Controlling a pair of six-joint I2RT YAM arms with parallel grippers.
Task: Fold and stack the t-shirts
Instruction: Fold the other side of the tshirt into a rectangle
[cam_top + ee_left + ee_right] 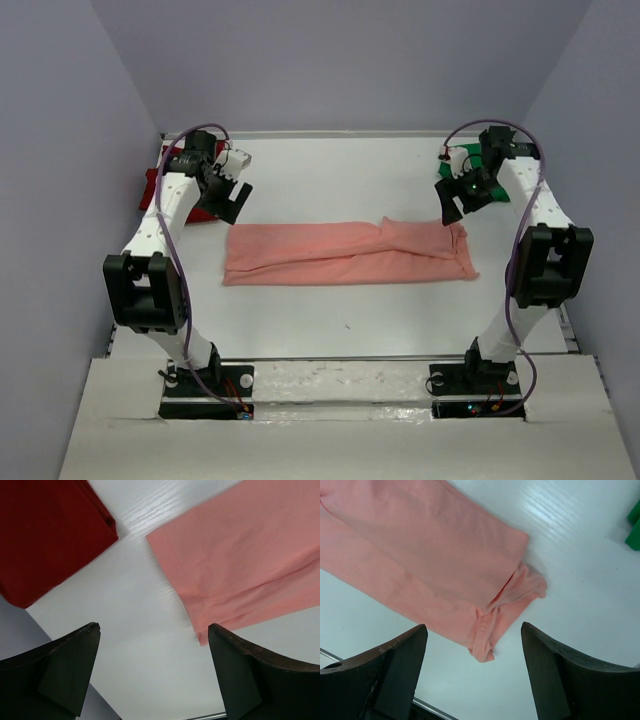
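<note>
The left tool (152, 625) and right tool (473, 625) hover, jaws apart, over ends of the salmon-pink t-shirt (345, 252), seemingly folded lengthwise.

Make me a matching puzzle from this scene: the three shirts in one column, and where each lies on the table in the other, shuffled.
1. salmon-pink t-shirt
2. dark red t-shirt
3. green t-shirt

A. far right corner
B. middle of the table, folded into a long strip
C. far left corner

Pairs: 1-B, 2-C, 3-A.
</note>
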